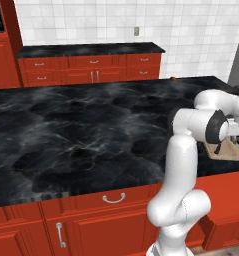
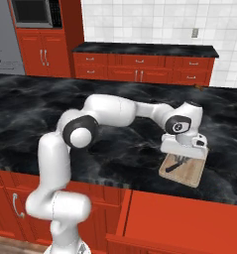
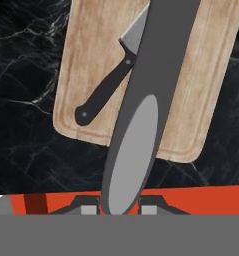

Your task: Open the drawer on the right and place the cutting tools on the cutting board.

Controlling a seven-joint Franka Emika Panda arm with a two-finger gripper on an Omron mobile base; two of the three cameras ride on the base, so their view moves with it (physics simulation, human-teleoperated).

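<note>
Dark-handled tool (image 3: 141,115) clamped in my jaws, hanging over cutting board (image 3: 86,55) — knife (image 3: 108,85) flat on it, near board's table-edge end.

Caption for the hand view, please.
Gripper holds a dark tool above the cutting board, where a black-handled knife lies.

We see a black marble island counter (image 1: 81,135) with red cabinet fronts below, one bearing a curved silver handle (image 1: 114,199). Behind it stands a back counter (image 2: 145,48) over red drawers, a white tiled wall (image 1: 116,20), and a microwave (image 2: 33,12).
</note>
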